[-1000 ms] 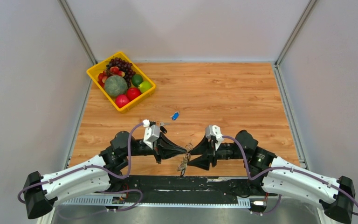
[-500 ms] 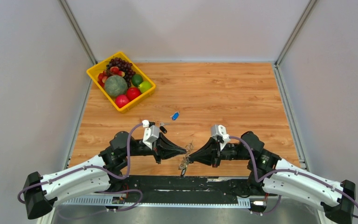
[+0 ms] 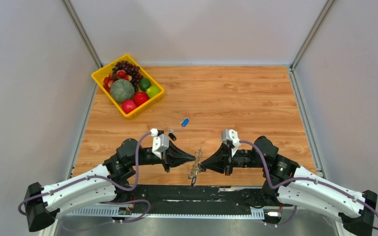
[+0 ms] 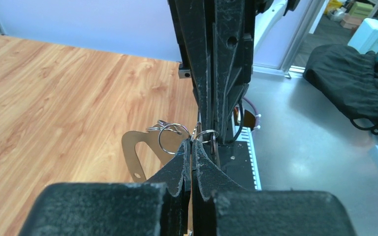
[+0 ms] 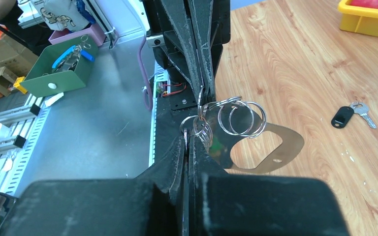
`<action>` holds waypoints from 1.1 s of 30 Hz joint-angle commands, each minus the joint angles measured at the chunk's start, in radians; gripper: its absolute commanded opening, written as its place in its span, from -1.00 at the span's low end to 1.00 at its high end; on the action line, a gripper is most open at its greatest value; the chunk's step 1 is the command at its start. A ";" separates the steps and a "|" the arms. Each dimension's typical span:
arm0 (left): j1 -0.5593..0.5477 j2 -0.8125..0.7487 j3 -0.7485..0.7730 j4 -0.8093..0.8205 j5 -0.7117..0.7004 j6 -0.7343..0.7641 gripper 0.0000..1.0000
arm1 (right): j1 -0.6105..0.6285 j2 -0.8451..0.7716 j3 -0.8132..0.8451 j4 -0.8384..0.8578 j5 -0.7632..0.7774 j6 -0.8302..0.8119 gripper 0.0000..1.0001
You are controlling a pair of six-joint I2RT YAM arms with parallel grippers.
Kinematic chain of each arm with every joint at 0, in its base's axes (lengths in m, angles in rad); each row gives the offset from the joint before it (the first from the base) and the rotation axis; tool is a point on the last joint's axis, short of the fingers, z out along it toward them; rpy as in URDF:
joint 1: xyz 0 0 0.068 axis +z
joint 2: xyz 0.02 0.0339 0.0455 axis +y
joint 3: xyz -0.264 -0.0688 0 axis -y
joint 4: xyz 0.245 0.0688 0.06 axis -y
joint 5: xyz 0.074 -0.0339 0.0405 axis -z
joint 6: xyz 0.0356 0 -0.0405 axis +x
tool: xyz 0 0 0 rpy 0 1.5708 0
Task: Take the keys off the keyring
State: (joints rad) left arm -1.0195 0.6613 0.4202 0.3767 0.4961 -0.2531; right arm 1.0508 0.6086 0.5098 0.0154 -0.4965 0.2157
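Both tools are pinched shut, tip to tip, on the keyring (image 5: 200,129): left tool (image 4: 191,146) facing right tool (image 5: 189,142). They hold it in the air over the tabletop's (image 3: 226,98) near edge, with the keys (image 3: 194,172) dangling below. The wire is thin and slick – an uneven pull could slide it from one pinch, and the bunch would swing or drop off the edge.
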 commanded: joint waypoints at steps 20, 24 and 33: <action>0.002 0.100 0.085 -0.218 -0.074 0.179 -1.00 | 0.001 0.090 0.222 -0.264 0.199 -0.013 -1.00; 0.001 0.134 0.105 -0.256 -0.078 0.181 -1.00 | 0.001 0.143 0.248 -0.289 0.204 -0.028 -1.00; 0.005 0.176 0.147 -0.325 -0.174 0.042 -1.00 | 0.001 0.195 0.307 -0.368 0.199 -0.081 -1.00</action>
State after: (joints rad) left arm -1.0199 0.8230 0.5102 0.0895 0.3862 -0.1383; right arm 1.0504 0.8192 0.7479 -0.3370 -0.3000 0.1619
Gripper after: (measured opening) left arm 0.006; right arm 0.014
